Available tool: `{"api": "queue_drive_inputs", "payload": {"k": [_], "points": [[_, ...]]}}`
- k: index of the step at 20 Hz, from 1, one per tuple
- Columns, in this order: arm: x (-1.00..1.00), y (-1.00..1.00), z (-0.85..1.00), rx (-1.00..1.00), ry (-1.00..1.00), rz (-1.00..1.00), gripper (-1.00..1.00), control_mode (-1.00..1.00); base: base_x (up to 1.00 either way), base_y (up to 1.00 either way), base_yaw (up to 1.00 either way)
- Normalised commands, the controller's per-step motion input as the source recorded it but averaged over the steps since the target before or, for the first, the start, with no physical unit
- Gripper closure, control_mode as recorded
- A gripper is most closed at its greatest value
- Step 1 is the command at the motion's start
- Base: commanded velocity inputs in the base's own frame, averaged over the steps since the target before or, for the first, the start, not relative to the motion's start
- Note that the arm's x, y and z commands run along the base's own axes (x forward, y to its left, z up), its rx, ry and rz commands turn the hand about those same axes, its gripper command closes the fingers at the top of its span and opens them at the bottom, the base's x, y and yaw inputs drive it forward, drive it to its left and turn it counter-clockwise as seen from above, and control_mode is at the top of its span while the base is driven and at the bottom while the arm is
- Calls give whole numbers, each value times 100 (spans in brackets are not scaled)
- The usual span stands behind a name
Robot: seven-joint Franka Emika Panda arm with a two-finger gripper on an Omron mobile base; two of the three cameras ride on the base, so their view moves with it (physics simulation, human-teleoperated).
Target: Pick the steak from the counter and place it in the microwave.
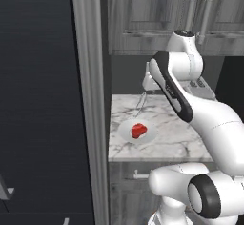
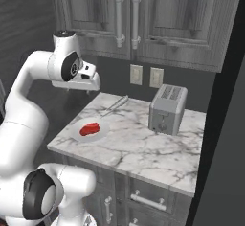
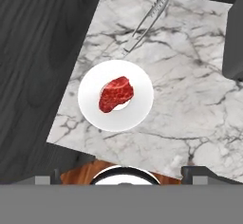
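I've got the steak [image 3: 116,94] sitting in the middle of a white plate [image 3: 137,111], and that plate rests on the counter [image 3: 190,109] near the counter's front-left corner. In the hand view the plate has bare marble all round it, with a thin strip toward the counter's front edge and another toward its left edge; beyond those edges I see brown floor and a dark panel. A pair of tongs [image 3: 144,23] lies flat on the counter behind the plate, apart from it, angled toward the back wall. A toaster [image 2: 166,108] stands farther along the counter, well apart from the plate, so the marble between them is open. Upper cabinets [image 2: 158,19] hang above the counter, and a tall grey panel [image 1: 90,100] runs up at the counter's left end, just beside the plate's side. My gripper [image 2: 79,89] hangs in the air above the plate, well clear of the steak and touching nothing. I can't tell how far the fingers are spread, the tips are barely visible at the bottom of the hand view.
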Motion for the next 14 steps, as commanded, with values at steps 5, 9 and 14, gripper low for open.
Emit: {"api": "queue_drive_inputs", "payload": {"k": [5, 9, 14], "points": [[0, 2, -99, 0, 20, -3, -100, -100, 0, 0, 0], [0, 14, -79, 2, 29, -9, -100, -100, 0, 0, 0], [47, 37, -55, 1, 21, -10, -100, -100, 0, 0, 0]]}}
